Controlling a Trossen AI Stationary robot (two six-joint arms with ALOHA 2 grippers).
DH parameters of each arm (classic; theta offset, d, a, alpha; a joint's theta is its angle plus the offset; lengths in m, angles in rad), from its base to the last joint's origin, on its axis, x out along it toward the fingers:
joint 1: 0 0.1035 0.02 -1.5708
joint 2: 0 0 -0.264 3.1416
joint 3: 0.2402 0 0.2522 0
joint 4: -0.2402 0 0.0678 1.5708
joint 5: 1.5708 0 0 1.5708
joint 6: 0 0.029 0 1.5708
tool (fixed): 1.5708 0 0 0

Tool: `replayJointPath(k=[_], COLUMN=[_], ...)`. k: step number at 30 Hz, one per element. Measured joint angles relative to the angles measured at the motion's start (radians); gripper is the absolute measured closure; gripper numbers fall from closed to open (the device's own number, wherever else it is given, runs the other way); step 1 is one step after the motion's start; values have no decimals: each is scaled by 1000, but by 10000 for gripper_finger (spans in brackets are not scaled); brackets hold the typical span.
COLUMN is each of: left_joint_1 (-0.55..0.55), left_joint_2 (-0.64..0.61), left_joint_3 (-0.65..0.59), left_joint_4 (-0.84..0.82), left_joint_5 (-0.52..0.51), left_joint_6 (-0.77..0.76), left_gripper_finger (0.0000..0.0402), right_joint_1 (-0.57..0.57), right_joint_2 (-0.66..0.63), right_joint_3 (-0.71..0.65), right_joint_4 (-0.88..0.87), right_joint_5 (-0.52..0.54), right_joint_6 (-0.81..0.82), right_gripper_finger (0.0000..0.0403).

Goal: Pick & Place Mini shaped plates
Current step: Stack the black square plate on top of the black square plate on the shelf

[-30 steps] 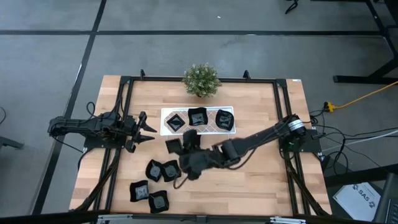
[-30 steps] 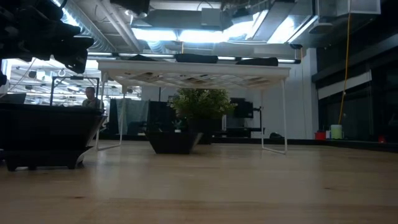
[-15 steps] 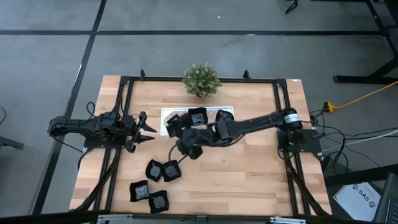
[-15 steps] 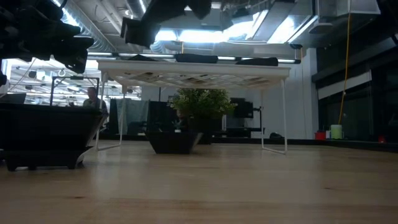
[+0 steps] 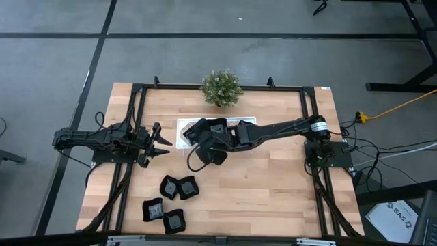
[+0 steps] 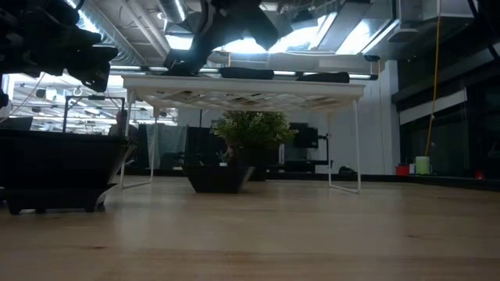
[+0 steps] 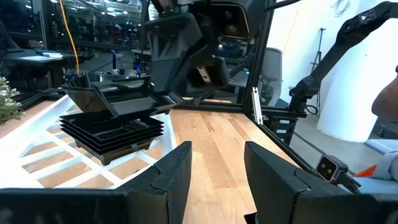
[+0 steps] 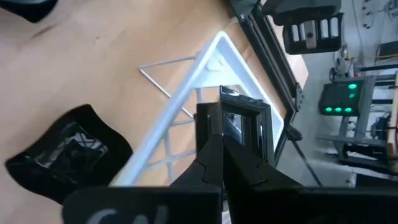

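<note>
My right gripper [image 5: 202, 134] reaches across from the table's right and is shut on one mini shaped plate [image 8: 240, 119], a small square black dish. It hangs over the left end of the raised white tray [image 5: 183, 124]. Another black plate [image 8: 68, 154] lies below it at that end. Two more plates [image 5: 217, 126] [image 5: 244, 130] sit on the tray. Several plates [image 5: 179, 187] [image 5: 164, 214] lie on the wood near the front left. My left gripper [image 5: 162, 143] waits open at the table's left, pointing level. My right gripper pinches the plate's near rim [image 8: 219, 117] between its two shut fingers [image 8: 211, 146]. The fingers slant downward, coming from the table's right side. The plate is lifted clear and tilted, just above the tray's left end [image 7: 93, 96].
A small potted plant [image 5: 220, 87] stands at the far edge behind the tray. Black frame rails [image 5: 134, 123] run along the table's left and right sides. Bare wood lies in the near middle and right [image 5: 266, 191].
My right gripper has carried the plate from above the table's middle toward the far edge, to the tray's left end, rolling its wrist on the way. In the low view the plate has come down to the level of the tray's top.
</note>
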Motion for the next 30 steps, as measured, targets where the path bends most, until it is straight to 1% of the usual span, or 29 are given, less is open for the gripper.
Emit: replayJointPath(k=[3, 7, 14, 20, 30], left_joint_1=[0, 0, 0, 0, 0], left_joint_2=[0, 0, 0, 0, 0], left_joint_3=[0, 0, 0, 0, 0], left_joint_4=[0, 0, 0, 0, 0], left_joint_5=[0, 0, 0, 0, 0], left_joint_6=[0, 0, 0, 0, 0], left_gripper_finger=[258, 258, 258, 258, 258], right_joint_1=[-11, -31, -61, -78, -82], right_joint_2=[0, 0, 0, 0, 0], right_joint_3=[0, 0, 0, 0, 0], right_joint_4=[4, 19, 42, 38, 32], right_joint_5=[-12, -87, -100, -156, -161], right_joint_6=[-29, -41, -45, -38, -34], right_gripper_finger=[403, 396, 389, 388, 387])
